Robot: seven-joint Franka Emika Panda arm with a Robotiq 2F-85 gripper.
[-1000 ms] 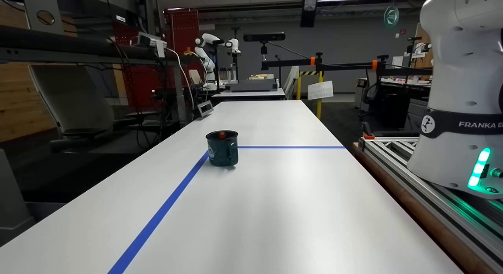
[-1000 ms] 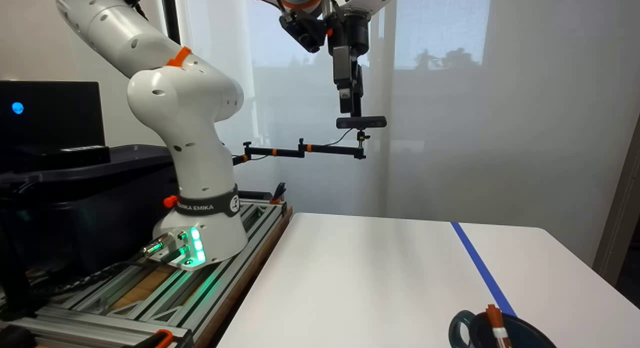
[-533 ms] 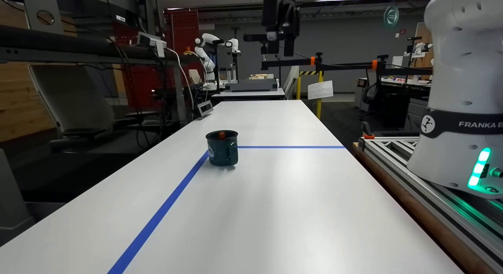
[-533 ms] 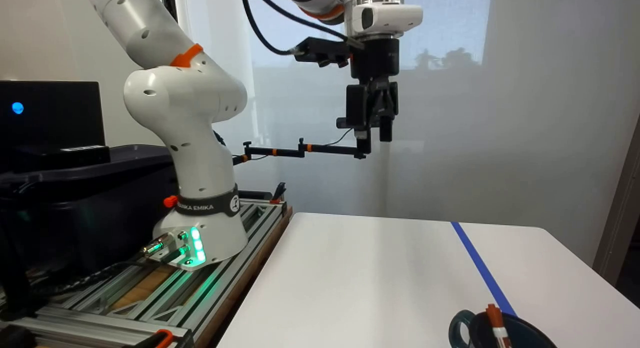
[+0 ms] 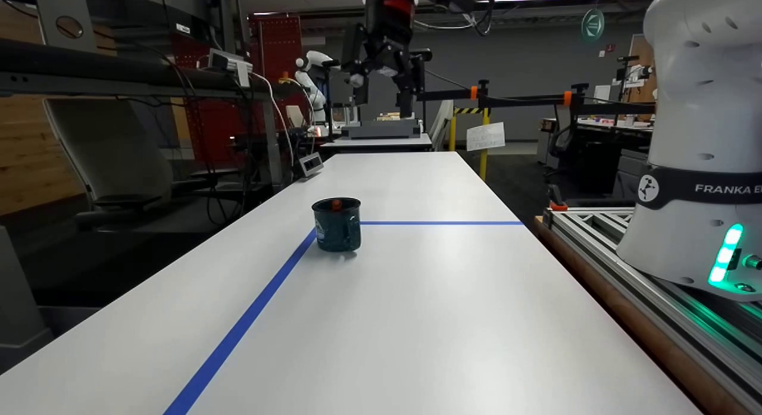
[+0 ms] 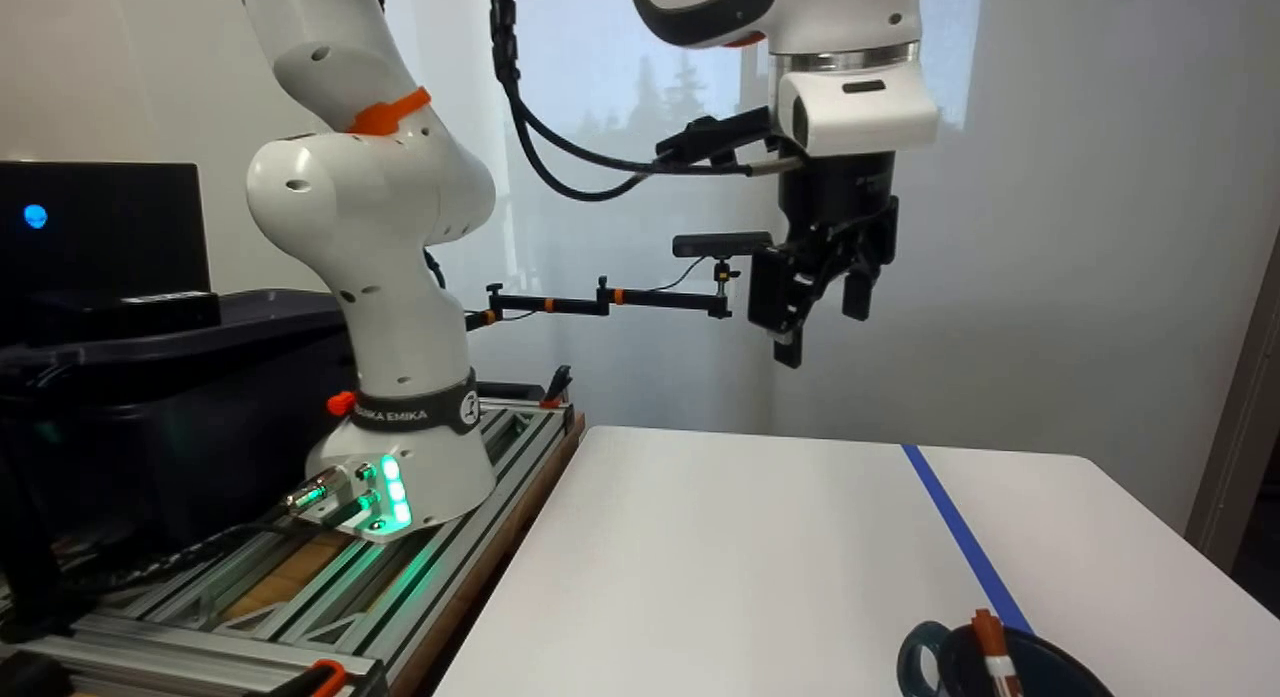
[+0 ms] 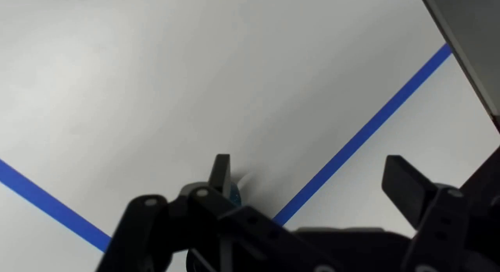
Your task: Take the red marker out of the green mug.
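The green mug stands upright on the white table. Its rim and handle show at the bottom edge of an exterior view. The red marker stands tilted in the mug, its red-brown cap end above the rim; only the cap tip shows in an exterior view. My gripper is open and empty, pointing down, high above the table and apart from the mug; it also shows in an exterior view. In the wrist view, the gripper hides most of the mug, and the marker is hidden.
Blue tape lines cross the white table, and the mug stands by their corner. A small grey device sits at the table's far edge. A camera on a black arm stands behind the gripper. The robot base is beside the table.
My gripper has come down from the top of the exterior views, moved nearer the mug and turned, so its spread fingers show more clearly. The mug and marker have not moved.
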